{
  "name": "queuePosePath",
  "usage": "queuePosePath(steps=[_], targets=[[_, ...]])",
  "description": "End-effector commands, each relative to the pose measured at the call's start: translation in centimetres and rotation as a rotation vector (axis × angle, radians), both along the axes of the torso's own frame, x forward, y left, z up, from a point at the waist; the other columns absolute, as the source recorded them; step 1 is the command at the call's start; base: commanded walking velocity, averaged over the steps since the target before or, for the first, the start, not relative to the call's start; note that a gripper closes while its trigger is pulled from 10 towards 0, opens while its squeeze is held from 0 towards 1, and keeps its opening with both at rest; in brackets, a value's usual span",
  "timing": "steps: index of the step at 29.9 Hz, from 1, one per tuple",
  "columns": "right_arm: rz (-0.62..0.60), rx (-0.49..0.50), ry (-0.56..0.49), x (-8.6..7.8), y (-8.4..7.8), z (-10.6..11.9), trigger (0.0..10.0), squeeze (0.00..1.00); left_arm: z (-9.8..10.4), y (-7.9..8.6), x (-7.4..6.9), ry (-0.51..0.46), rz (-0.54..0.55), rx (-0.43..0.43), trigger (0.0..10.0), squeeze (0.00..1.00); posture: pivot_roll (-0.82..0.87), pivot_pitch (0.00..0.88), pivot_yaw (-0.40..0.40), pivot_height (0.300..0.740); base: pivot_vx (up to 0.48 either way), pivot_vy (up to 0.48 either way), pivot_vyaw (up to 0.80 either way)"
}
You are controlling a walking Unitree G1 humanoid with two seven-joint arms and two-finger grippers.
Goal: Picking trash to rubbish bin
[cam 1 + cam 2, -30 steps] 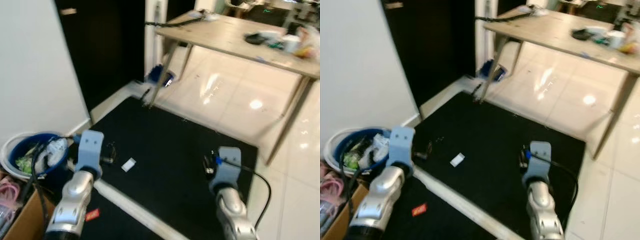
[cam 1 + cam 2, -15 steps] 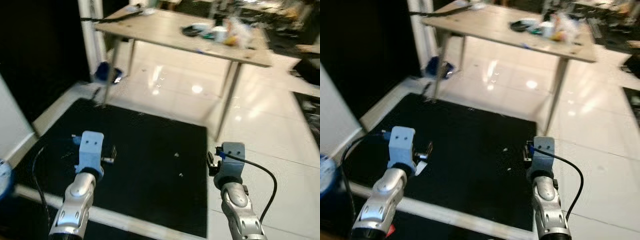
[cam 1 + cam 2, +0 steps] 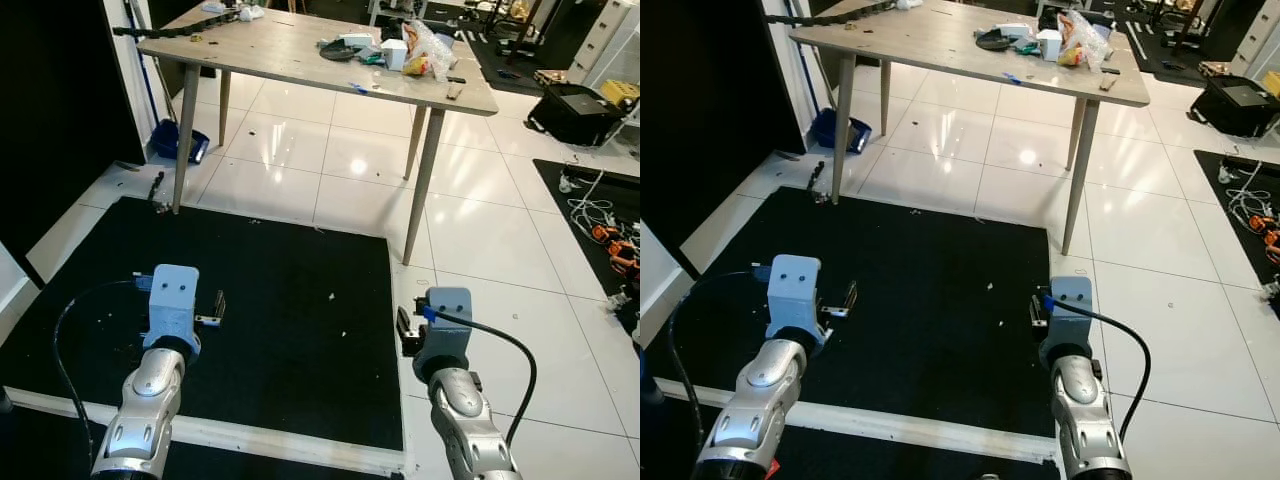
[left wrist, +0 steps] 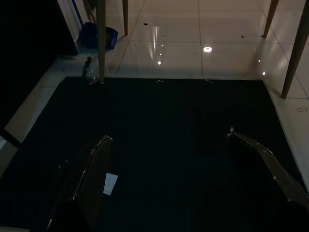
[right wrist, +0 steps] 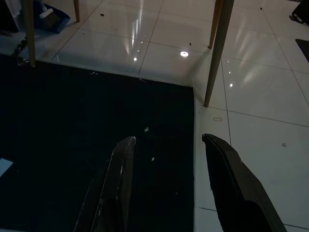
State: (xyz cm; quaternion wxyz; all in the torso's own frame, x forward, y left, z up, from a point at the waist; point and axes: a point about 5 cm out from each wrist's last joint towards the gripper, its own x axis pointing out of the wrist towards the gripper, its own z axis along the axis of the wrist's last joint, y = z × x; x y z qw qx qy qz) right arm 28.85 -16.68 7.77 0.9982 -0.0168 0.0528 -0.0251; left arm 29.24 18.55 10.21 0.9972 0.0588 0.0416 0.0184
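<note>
A small white paper slip (image 4: 110, 183) lies on the black mat (image 3: 290, 300), close beside my left gripper's finger (image 4: 91, 166); the same slip (image 5: 4, 166) shows at the edge of the right wrist view. Tiny white scraps (image 3: 331, 296) dot the mat between the arms. My left gripper (image 4: 169, 137) hovers low over the mat, open, with nothing between its fingers. My right gripper (image 5: 170, 139) hangs over the mat's right edge, also open and empty. Both arms reach forward, left gripper (image 3: 215, 305) and right gripper (image 3: 402, 330).
A wooden table (image 3: 250, 45) on slim legs stands beyond the mat, with clutter on top. A blue dustpan (image 3: 175, 140) sits by its left leg. A black case (image 3: 575, 105) and cables (image 3: 600, 220) lie far right. White tiles (image 3: 480, 250) spread to the right.
The whole view has swung to the right: the blue bin with trash and the cardboard box at the left have left the picture. Both arms keep their pose, grippers still open.
</note>
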Motion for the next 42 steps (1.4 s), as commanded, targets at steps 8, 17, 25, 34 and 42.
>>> queuePosePath(steps=[8,17,25,34,42], targets=[[-0.006,0.001,-0.009,-0.2,-0.12,0.02,10.0,0.0,0.39,-0.24,0.09,-0.017,-0.024,0.004,10.0,0.0,-0.05,0.115,-0.044,0.74,0.312,0.0,0.0],[-0.007,-0.007,-0.016,-0.3,-0.16,0.04,10.0,0.0,0.54,-0.3,0.25,-0.023,-0.04,0.005,10.0,0.0,-0.05,0.11,-0.033,0.74,0.316,0.0,0.0],[-0.013,-0.013,-0.026,-0.27,-0.26,0.2,10.0,0.0,0.64,-0.51,0.47,-0.027,-0.054,0.005,10.0,0.0,-0.06,0.1,-0.026,0.74,0.315,0.0,0.0],[-0.029,0.009,-0.029,-0.15,-0.34,0.29,10.0,0.0,0.66,-0.51,0.52,-0.029,-0.062,0.011,10.0,0.0,-0.06,0.09,-0.024,0.74,0.315,0.0,0.0],[-0.04,0.008,-0.034,-0.09,-0.5,0.38,10.0,0.0,0.66,-0.51,0.62,-0.03,-0.07,0.015,10.0,0.0,-0.06,0.078,-0.018,0.74,0.314,0.0,-0.73]])
